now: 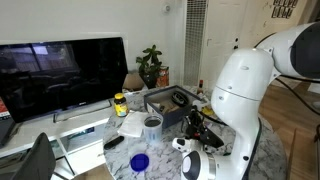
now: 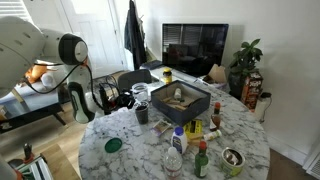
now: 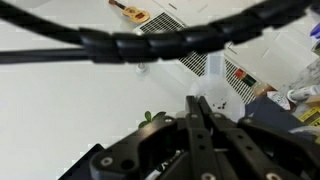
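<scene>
1. Pincer (image 1: 193, 122), in an exterior view, hangs low over the right part of the marble table (image 1: 90, 150), at the near right corner of the grey box (image 1: 163, 100). A cup (image 1: 152, 125) stands just to its left. It is too small and dark here to tell how far it is spread.
2. In an exterior view the pincer (image 2: 127, 100) sits at the table's far left edge, just left of the cup (image 2: 142, 113) and near the grey box (image 2: 180, 100). No contact with either can be made out. A green lid (image 2: 113, 145) lies nearer.
3. In the wrist view the fingers (image 3: 192, 115) stand pressed together, a thin seam between them, most likely clasping something thin. Behind them is a wall vent (image 3: 190, 55), with a small guitar (image 3: 130, 12) above it and a black cable (image 3: 150, 40) crossing the top.
</scene>
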Robot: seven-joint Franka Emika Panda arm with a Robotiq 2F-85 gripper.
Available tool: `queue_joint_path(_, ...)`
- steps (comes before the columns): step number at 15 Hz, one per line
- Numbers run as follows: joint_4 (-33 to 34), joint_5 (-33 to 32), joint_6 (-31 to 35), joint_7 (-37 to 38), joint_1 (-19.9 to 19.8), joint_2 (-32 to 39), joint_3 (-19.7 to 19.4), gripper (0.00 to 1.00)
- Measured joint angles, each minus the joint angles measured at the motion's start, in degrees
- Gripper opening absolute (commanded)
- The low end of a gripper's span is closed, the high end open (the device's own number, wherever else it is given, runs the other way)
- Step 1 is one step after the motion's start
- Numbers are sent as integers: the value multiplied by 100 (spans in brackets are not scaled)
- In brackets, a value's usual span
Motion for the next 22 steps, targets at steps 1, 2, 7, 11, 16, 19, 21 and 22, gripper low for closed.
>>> queue_joint_path(1, 18, 11, 0, -3, -16, 0, 16, 1)
queue_joint_path(2, 51, 35, 0, -3, -46, -1, 45, 1)
queue_joint_path(7, 128, 258, 86, -30, -359, -255, 296, 1)
queue_joint_path(11, -61, 688, 730, -43, -725, -802, 629, 1)
queue_joint_path(16, -488, 1493, 1937, -60, -1064, -1799, 959, 1)
queue_joint_path(19, -709, 2128, 2741, -190, -1192, -2364, 988, 1)
queue_joint_path(21, -829, 2578, 3276, -299, -1282, -2673, 981, 1)
queue_joint_path(22, -880, 2793, 3547, -344, -1325, -2807, 974, 1)
